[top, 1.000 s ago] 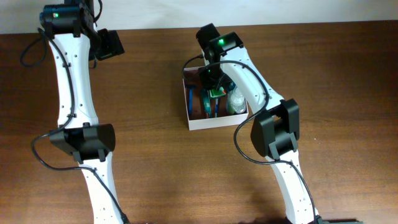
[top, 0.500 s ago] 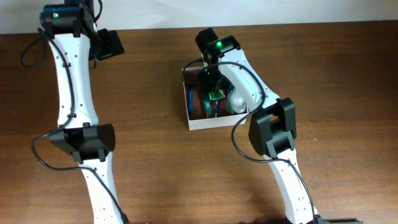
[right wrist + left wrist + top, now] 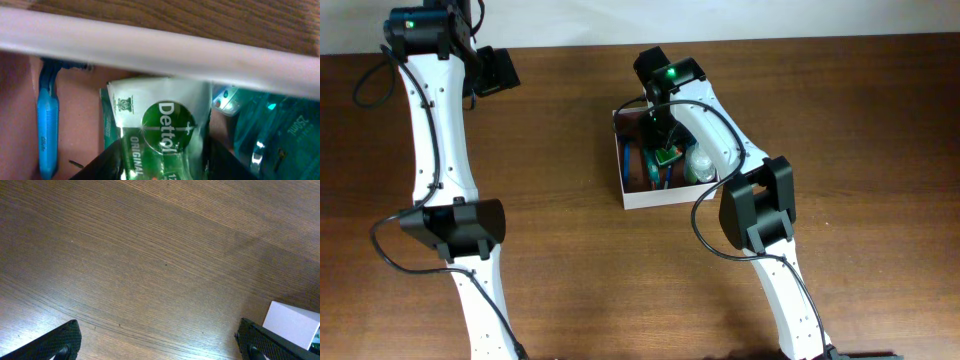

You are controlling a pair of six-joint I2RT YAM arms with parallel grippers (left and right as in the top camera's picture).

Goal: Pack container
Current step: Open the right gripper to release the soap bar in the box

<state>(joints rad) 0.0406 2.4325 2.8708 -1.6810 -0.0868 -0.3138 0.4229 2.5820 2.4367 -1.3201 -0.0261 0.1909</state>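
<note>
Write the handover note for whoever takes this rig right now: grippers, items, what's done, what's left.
Left gripper: open, empty, over bare table, away from the box.
Right gripper: part open around the green soap packet, down inside the box.
Done: a blue handle and a teal bottle lie in the box, either side of the packet.
Left: likely finish releasing the packet, lift the arm out.

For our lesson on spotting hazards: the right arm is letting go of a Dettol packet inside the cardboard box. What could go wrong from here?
The Dettol packet, being let go between the right gripper's fingers, rests beside the teal bottle; opening the fingers might nudge that bottle. The container's white wall stands close to the gripper, so a careless lift could snag it and drag the container.
</note>
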